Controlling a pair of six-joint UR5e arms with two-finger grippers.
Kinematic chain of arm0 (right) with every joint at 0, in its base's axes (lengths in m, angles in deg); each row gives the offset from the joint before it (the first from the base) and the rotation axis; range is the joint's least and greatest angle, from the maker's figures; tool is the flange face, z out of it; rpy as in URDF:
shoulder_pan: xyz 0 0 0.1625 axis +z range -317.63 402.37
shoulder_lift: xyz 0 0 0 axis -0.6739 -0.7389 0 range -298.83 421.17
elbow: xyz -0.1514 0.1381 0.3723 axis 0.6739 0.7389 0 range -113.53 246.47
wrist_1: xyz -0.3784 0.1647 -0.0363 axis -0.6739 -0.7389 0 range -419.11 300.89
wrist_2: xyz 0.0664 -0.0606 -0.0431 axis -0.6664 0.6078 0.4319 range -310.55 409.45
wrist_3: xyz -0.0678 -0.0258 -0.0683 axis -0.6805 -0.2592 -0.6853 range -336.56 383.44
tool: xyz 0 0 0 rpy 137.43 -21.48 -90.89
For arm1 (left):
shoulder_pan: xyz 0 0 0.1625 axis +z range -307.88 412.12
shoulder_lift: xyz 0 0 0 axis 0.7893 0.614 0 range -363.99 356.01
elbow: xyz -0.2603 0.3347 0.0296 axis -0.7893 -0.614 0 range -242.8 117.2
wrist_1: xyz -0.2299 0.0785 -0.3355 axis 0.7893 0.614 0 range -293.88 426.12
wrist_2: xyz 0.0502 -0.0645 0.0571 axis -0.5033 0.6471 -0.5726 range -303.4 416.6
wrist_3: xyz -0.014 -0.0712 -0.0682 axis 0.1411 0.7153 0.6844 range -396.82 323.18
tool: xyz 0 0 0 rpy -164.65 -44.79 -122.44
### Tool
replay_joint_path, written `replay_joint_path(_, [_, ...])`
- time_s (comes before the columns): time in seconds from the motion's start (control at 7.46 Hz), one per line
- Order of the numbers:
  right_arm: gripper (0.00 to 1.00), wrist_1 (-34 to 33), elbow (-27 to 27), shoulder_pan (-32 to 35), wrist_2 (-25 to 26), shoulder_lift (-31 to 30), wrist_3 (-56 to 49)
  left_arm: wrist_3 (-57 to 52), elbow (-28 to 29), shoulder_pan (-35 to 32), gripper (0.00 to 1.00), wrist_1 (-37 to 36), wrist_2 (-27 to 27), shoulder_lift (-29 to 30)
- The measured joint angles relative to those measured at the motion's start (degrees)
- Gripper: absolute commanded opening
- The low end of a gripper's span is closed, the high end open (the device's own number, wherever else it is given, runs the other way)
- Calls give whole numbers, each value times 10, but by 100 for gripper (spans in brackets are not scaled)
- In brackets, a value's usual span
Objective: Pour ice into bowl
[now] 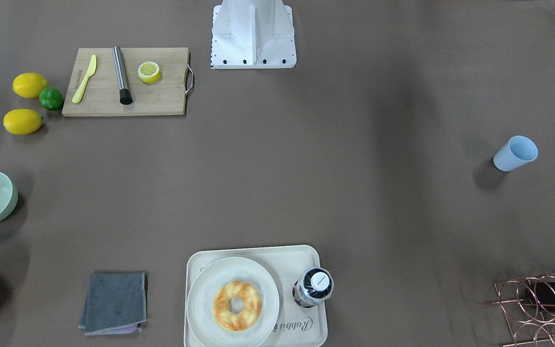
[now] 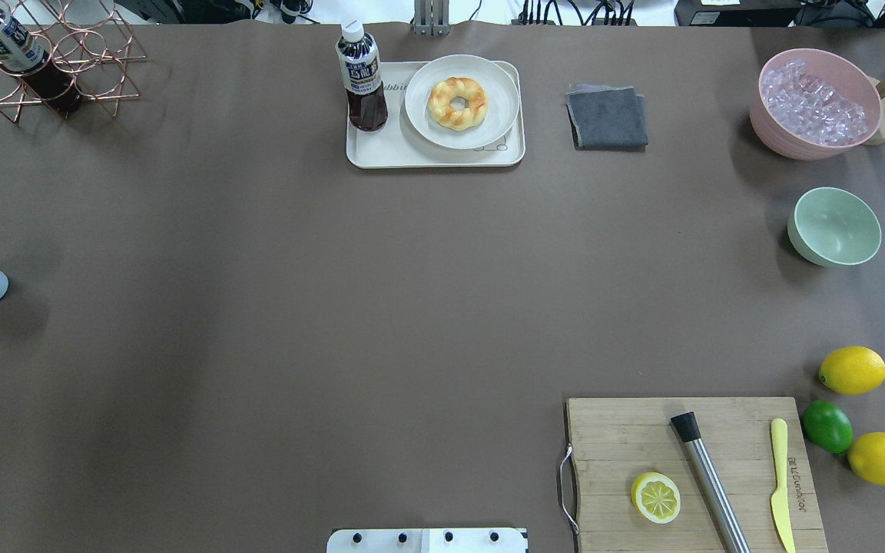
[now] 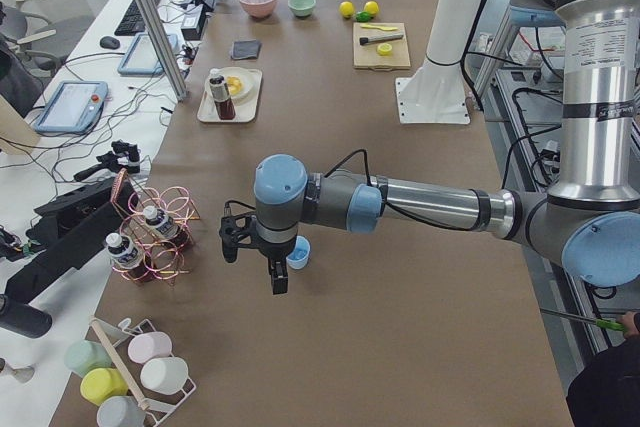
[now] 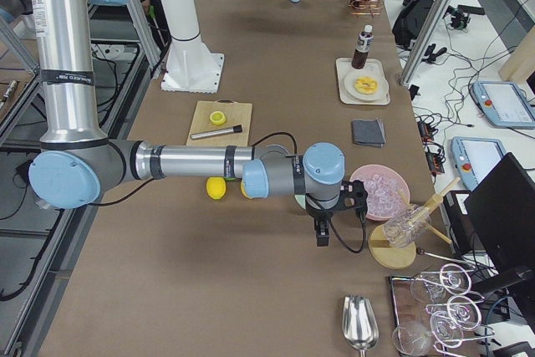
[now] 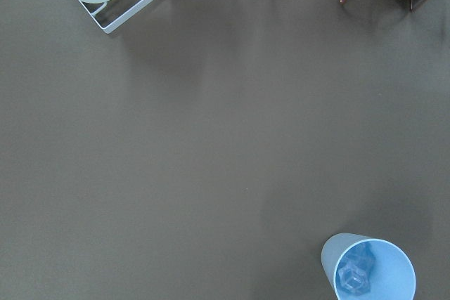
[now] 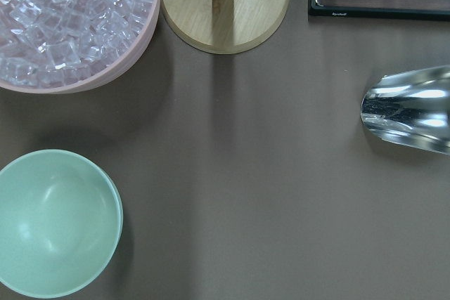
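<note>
Brown worktop, right end: the right hand (image 4: pixel 323 238), open, hangs beside the empty mint-green bowl (image 6: pixel 53 223). The ice (image 6: pixel 63 19) lies just beyond, heaped in the dusty-pink tub (image 6: pixel 144 57). The left hand (image 3: pixel 275 275), likewise open, is well apart.

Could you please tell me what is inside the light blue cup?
Clear ice cubes lie at the bottom of the light blue cup. Their number is unclear, since its wall hides part of the bottom.

ice (image 5: pixel 351 276) in cup (image 1: pixel 508 159) | bowl (image 2: pixel 834 227) near tub (image 2: pixel 777 132) — cup well apart
</note>
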Motion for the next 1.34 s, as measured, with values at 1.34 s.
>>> replay_joint_path(1.34, [99, 5, 42, -111, 4, 56, 81, 546, -74, 229, 94, 42, -246, 27])
